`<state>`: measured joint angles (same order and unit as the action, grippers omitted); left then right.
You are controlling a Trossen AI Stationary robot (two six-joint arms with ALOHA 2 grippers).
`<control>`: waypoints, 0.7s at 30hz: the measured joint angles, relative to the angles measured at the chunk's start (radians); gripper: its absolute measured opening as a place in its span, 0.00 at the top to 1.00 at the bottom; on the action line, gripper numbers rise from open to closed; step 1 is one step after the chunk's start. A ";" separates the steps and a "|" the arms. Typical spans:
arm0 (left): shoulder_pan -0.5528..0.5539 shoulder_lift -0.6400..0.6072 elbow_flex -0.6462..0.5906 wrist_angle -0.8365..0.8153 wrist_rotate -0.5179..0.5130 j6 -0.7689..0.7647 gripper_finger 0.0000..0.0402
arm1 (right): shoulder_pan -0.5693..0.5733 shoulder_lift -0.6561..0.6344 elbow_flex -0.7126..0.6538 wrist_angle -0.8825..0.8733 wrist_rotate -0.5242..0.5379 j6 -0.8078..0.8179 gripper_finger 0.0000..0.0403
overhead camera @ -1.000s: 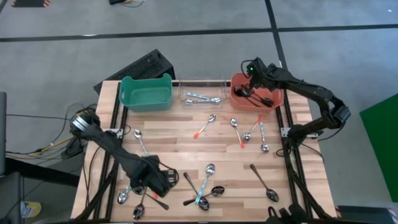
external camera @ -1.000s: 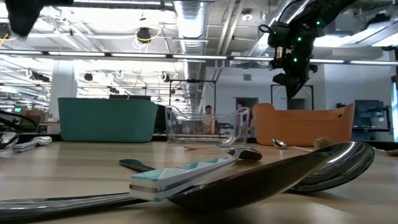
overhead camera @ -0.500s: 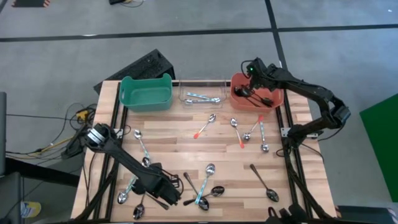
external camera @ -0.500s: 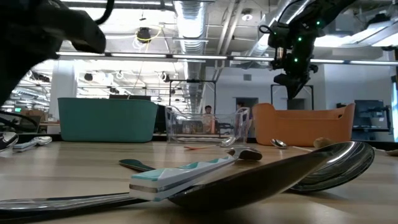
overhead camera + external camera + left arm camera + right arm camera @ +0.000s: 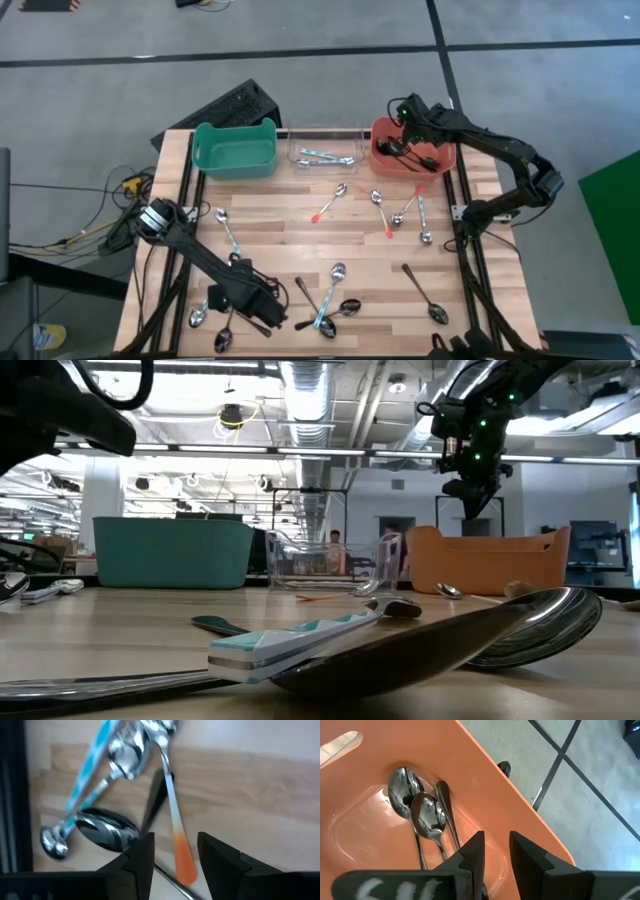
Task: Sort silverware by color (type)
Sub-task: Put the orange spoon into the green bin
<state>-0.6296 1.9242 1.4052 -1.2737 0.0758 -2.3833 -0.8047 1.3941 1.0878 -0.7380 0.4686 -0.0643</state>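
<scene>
My left gripper (image 5: 247,302) hangs open over the near-left pile of silverware, pointing down. In its wrist view its fingers (image 5: 175,857) stand on either side of an orange spoon handle's end (image 5: 183,862), apart from it. That spoon crosses a dark-handled spoon (image 5: 107,829) and lies beside a teal-handled one (image 5: 90,770). My right gripper (image 5: 400,148) hovers open above the orange bin (image 5: 440,160), its fingers (image 5: 496,852) with nothing between them, over dark spoons (image 5: 417,812) lying on the bin's floor.
A teal bin (image 5: 235,150) and a clear bin (image 5: 325,145) holding teal-handled spoons (image 5: 325,157) stand along the far edge. Several spoons lie scattered over the table's middle (image 5: 385,210) and near side (image 5: 330,300). A person shows far behind the table (image 5: 335,540).
My left gripper has come down toward the spoons at the near left and tipped to point more steeply down, with most of the motion early. Its arm has come further into the low view at the upper left. My right arm has kept still.
</scene>
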 joint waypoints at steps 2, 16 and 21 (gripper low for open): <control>0.000 0.007 0.000 0.008 0.002 0.000 0.66 | 0.000 0.000 0.000 0.001 0.000 0.000 0.72; 0.014 0.008 -0.143 0.274 0.047 -0.014 0.66 | 0.000 0.000 0.000 -0.009 0.000 0.003 0.72; 0.016 0.008 -0.145 0.245 0.052 -0.014 0.66 | 0.000 0.000 0.000 -0.013 0.000 0.003 0.72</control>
<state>-0.6140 1.9324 1.2606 -1.0286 0.1274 -2.3978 -0.8043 1.3945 1.0878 -0.7513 0.4686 -0.0610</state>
